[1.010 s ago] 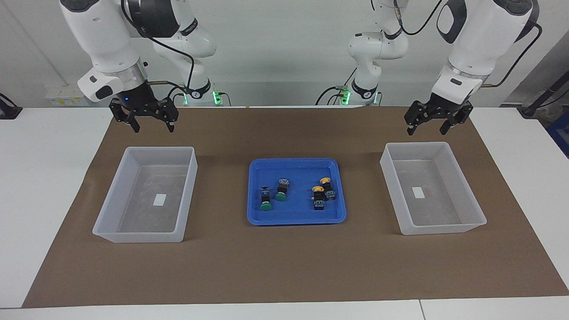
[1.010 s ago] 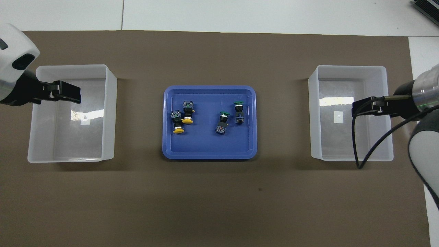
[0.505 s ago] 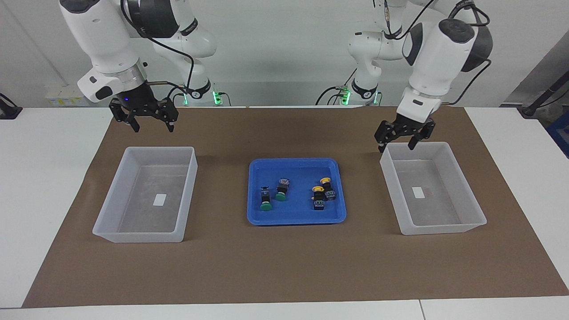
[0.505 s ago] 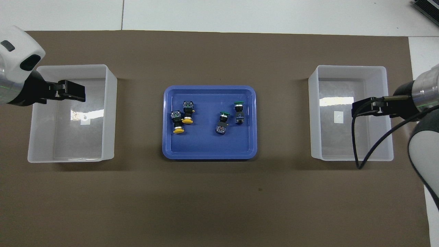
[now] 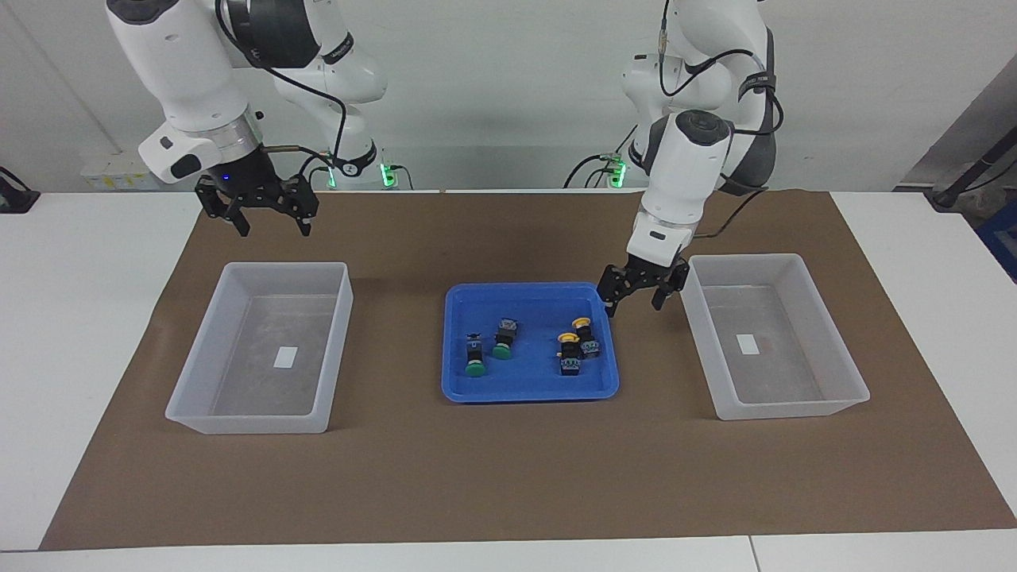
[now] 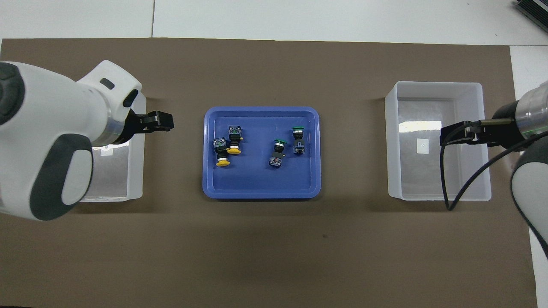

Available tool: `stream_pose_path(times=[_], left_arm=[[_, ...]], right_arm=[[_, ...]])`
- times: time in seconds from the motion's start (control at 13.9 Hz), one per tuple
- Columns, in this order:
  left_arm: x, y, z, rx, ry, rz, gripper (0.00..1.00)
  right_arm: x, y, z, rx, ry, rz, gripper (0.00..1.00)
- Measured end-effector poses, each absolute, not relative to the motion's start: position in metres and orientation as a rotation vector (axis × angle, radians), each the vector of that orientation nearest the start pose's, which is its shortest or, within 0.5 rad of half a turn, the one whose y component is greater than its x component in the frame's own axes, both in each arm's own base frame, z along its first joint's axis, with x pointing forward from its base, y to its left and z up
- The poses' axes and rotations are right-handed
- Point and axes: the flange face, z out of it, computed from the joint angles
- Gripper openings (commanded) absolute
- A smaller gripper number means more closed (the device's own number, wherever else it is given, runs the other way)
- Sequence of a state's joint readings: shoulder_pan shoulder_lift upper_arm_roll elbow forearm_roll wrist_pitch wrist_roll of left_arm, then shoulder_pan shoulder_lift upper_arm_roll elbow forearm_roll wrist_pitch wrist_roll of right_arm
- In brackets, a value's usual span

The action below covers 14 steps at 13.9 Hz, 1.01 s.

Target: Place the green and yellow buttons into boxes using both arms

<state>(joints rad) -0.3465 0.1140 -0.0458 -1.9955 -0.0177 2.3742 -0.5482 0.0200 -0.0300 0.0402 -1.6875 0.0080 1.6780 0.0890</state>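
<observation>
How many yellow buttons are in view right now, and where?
2, none seems hidden. Both lie in the blue tray toward the left arm's end, touching each other: one yellow button and the other yellow button just nearer the robots.

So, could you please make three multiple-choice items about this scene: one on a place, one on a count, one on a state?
1. Where are the buttons?
A. in the blue tray
B. in the box at the left arm's end
C. on the brown mat

2. How many buttons have yellow caps?
A. one
B. two
C. four

3. In what state is the left gripper?
A. shut on a green button
B. shut on nothing
C. open, holding nothing

Answers:
1 A: all four buttons lie inside the blue tray, and both boxes hold only a label.
2 B: two yellow caps show beside two green caps.
3 C: the left gripper hangs between the tray and the box at its end with fingers apart and nothing between them.
</observation>
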Motion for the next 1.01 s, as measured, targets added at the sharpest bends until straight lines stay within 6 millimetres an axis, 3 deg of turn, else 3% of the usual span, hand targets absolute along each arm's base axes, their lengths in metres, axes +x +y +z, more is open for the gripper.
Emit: stream_pose_path(times=[0.22,0.43,0.65,1.01], left_arm=[[0.557,-0.236,0.407,-3.246,-0.262,-0.358,0.9],[0.553,-0.254,0.384,-3.247,-0.263,-0.315,0.81],[0.545,-0.264,0.367,-3.242,-0.252,-0.274,0.77],[0.529,-0.273,0.337,-3.228,-0.211,-0.203,0.74]], right_arm=[[0.555,0.047,0.592,-3.127,0.014,-0.081,1.0],[0.563,0.08,0.57,-3.114,-0.017,-0.146,1.0],[0.572,0.128,0.539,-3.098,0.024,-0.167,1.0],[0.583,0.225,0.478,-3.073,0.093,-0.233,1.0]])
